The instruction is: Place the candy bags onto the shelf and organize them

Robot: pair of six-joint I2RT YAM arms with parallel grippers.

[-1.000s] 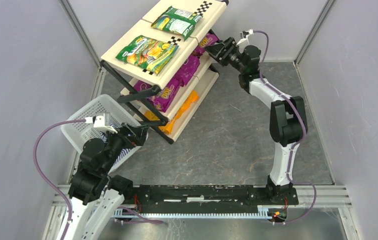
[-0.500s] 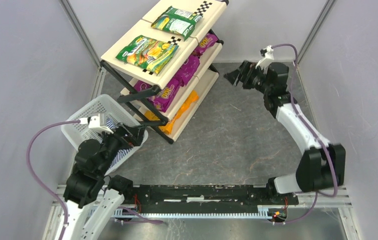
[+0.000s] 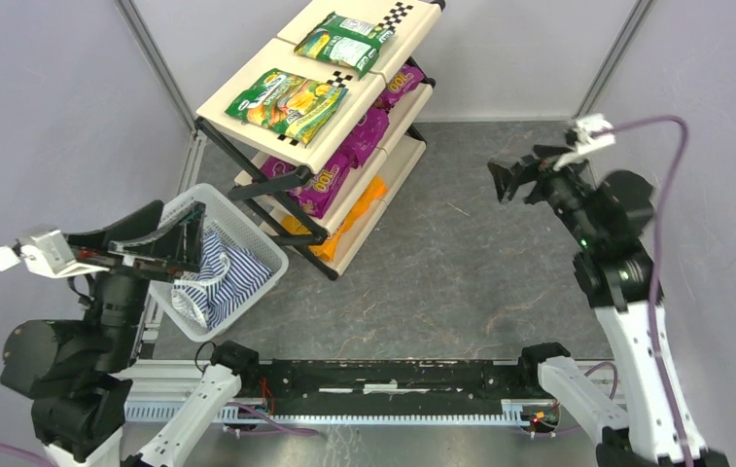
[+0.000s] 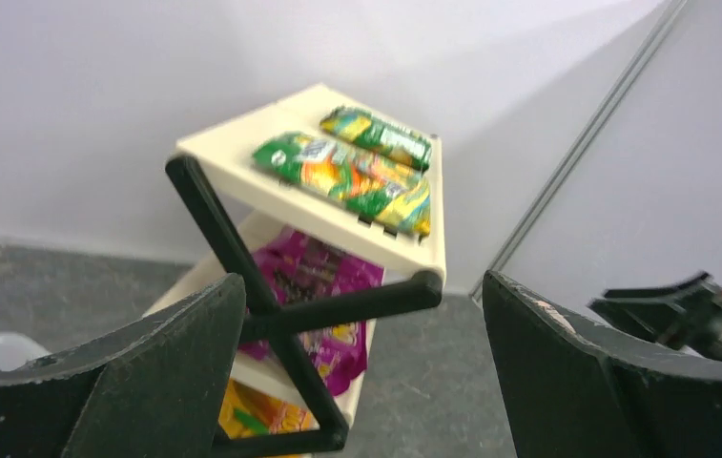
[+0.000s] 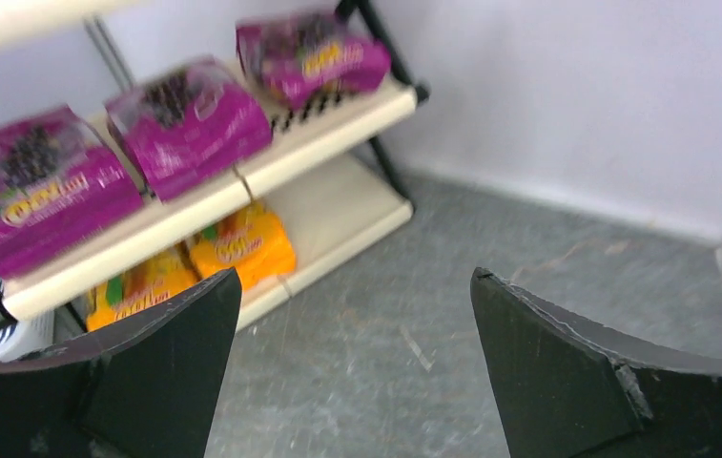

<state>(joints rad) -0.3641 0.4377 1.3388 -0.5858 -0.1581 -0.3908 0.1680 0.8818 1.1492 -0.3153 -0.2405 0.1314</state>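
Cream panels on a black frame – that is the shelf (image 3: pixel 237 83), standing at the back of the grey counter (image 3: pixel 441 263), and every candy bag I can see lies on it. Two green bags (image 3: pixel 286 102) lie flat on the top tier, the purple bags (image 5: pixel 185 124) sit in a row on the middle one, and the orange bags (image 5: pixel 242 243) are on the bottom.

The right pincer (image 3: pixel 505 175) hangs well apart from the shelf's near end, its fingers spread wide with nothing between them. The left pincer (image 4: pixel 364 279) is apart and empty too, poised above the white mesh basket (image 3: pixel 257 243), where I see only a blue-and-white striped cloth (image 3: pixel 218 282).

To my eye a placement is done and the arms are between picks – perhaps near the end of the job. No loose bag lies on the counter. I cannot tell whether a bag hides under the cloth. If one does, the left pincer needs to drop into the basket and close on the packet alone, not on the fabric. If not, what is left is squaring up the rows.
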